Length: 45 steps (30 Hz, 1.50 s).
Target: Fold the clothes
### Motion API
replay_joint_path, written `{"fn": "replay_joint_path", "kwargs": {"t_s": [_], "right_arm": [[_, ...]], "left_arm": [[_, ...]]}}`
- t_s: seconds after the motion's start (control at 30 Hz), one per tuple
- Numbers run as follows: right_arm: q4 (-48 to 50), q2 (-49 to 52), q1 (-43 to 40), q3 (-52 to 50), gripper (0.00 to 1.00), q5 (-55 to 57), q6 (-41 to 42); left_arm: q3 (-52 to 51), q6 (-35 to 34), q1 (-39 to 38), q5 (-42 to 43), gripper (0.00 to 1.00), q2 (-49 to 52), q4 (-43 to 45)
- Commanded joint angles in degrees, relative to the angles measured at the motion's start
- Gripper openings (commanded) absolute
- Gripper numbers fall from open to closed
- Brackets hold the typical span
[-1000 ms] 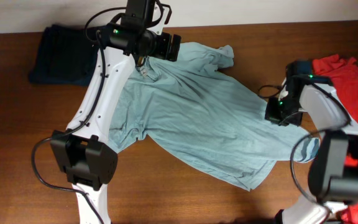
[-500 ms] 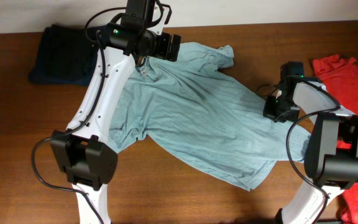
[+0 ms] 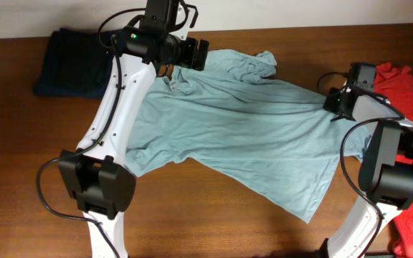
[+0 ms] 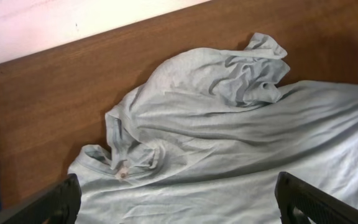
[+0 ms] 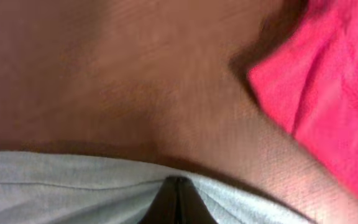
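A light teal t-shirt (image 3: 242, 136) lies spread across the middle of the wooden table, collar toward the back left. My left gripper (image 3: 169, 72) hovers over the collar area with its fingers wide apart; the shirt's collar and bunched sleeve show in the left wrist view (image 4: 216, 118). My right gripper (image 3: 337, 104) is shut on the shirt's right edge and holds it stretched toward the back right. The right wrist view shows the closed fingers (image 5: 178, 199) pinching the teal fabric (image 5: 73, 186).
A folded dark navy garment (image 3: 70, 61) lies at the back left. A red garment (image 3: 407, 86) lies along the right side, also seen in the right wrist view (image 5: 328, 106). A pale wall runs along the table's back edge (image 4: 42, 25).
My right gripper has pulled the shirt's right edge toward the back right, stretching and flattening the fabric; the lower hem has slid right. The left arm has stayed put.
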Motion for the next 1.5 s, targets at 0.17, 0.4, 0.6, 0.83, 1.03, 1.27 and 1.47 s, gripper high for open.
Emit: {"fn": "replay_joint_path", "kwargs": {"t_s": [0.17, 0.4, 0.6, 0.83, 1.03, 1.27, 1.47], "right_arm": [[1.40, 1.51, -0.31, 4.02, 0.06, 1.07, -4.79], [-24.90, -10.47, -0.22, 18.45, 0.21, -5.88, -4.59], [-40.98, -22.71, -0.20, 23.69, 0.27, -9.97, -4.57], [-53.59, -39.15, -0.22, 23.67, 0.28, -9.94, 1.01], [-65.07, -43.91, -0.17, 23.37, 0.28, -12.52, 2.10], [-67.82, -43.91, 4.72, 12.79, 0.28, -14.95, 1.92], [-60.94, -43.91, 10.49, -1.31, 0.28, -15.78, 1.97]], "left_arm": [[0.20, -0.37, 0.35, 0.63, 0.99, -1.57, 0.09], [0.20, -0.37, 0.35, 0.63, 0.99, -1.57, 0.11], [0.20, -0.37, 0.35, 0.63, 0.99, -1.57, 0.09], [0.20, -0.35, 0.35, 0.63, 0.99, -1.57, 0.09], [0.20, -0.37, 0.35, 0.63, 0.99, -1.57, 0.09], [0.20, -0.35, 0.35, 0.63, 0.99, -1.57, 0.09], [0.20, -0.37, 0.35, 0.63, 0.99, -1.57, 0.09]]}}
